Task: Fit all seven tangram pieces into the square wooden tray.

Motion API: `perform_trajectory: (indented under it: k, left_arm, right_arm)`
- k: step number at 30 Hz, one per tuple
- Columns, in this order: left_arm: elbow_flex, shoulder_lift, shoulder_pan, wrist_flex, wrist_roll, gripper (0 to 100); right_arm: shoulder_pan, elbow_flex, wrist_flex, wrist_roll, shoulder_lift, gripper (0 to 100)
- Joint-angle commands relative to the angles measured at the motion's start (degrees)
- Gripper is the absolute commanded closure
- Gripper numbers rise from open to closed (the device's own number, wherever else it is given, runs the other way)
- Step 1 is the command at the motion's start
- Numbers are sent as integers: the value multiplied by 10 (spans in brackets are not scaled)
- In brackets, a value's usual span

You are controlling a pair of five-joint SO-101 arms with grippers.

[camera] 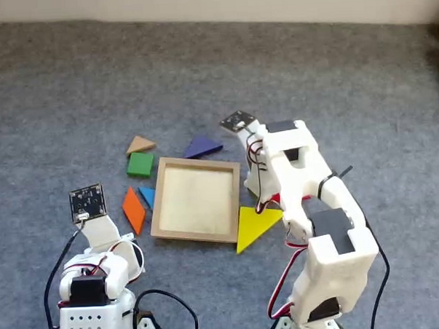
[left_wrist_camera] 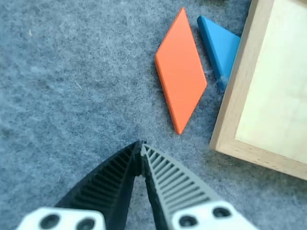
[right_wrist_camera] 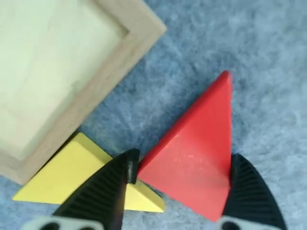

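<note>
Tray point(camera: 157, 205) is seen on the carpet point(camera: 310, 73) between the two arms, and no piece has been set in it yet, so the task is judged to be at its first placement. The red triangle point(right_wrist_camera: 196, 139) is pinched by its edges in the right gripper point(right_wrist_camera: 182, 162), just beside a tray corner and partly over the yellow triangle point(right_wrist_camera: 72, 182), which lies against that corner. The orange parallelogram point(left_wrist_camera: 181, 72) and blue triangle point(left_wrist_camera: 218, 43) are found by the opposite side, the blue one against the rim. The left gripper point(left_wrist_camera: 140, 149) is held over bare carpet near the orange piece, jaws pressed together on nothing. The green square point(camera: 139, 164), tan triangle point(camera: 140, 145) and purple triangle point(camera: 203, 146) are laid by the far side.

Next, the red triangle would need to be raised over the rim, turned to square its short edges with a corner, and lowered flat inside.
</note>
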Motion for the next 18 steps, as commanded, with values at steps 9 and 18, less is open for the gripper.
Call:
perform_trajectory:
  k: [9,18]
  left_arm:
    - [12,-29,-7,4,-3,993]
    - [12,-29,-7,4,-3,993]
  right_arm:
    - [-30,-47,0,-5,-46,854]
    - [-39,-58,0,-4,-143,853]
